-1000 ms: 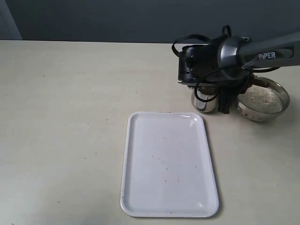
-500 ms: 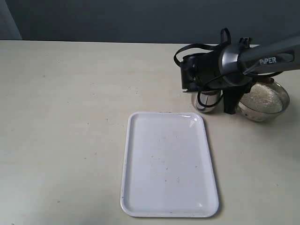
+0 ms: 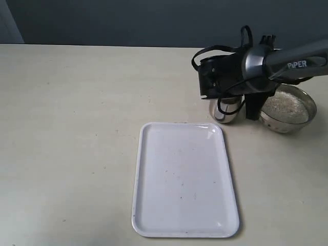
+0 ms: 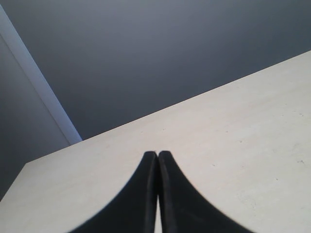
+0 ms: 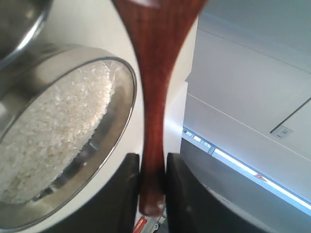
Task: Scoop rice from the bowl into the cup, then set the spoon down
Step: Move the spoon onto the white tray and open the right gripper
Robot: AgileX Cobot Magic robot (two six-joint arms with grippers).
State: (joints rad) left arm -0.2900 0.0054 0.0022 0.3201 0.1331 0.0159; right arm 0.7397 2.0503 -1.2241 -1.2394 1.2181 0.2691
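My right gripper (image 5: 153, 158) is shut on the slim handle of the dark reddish-brown wooden spoon (image 5: 153, 92). The handle stands between both fingers and the spoon's oval end runs off the frame's edge. Beside it is the wide steel bowl (image 5: 114, 131) holding white rice (image 5: 53, 136). In the exterior view the right gripper (image 3: 251, 108) hangs between the small steel cup (image 3: 226, 110) and the bowl (image 3: 287, 123), with the wrist over the cup; the spoon is hidden there. My left gripper (image 4: 158, 155) is shut and holds nothing, above bare tabletop.
A white rectangular tray (image 3: 148, 205) lies in front of the cup, at the table's near middle. Black cables loop above the right wrist (image 3: 225, 77). A second steel rim (image 5: 19, 24) shows in a corner of the right wrist view.
The right wrist has drifted a little right and up, uncovering more of the cup. Its fingers now hang slightly higher. Tray, cup and bowl have not moved.
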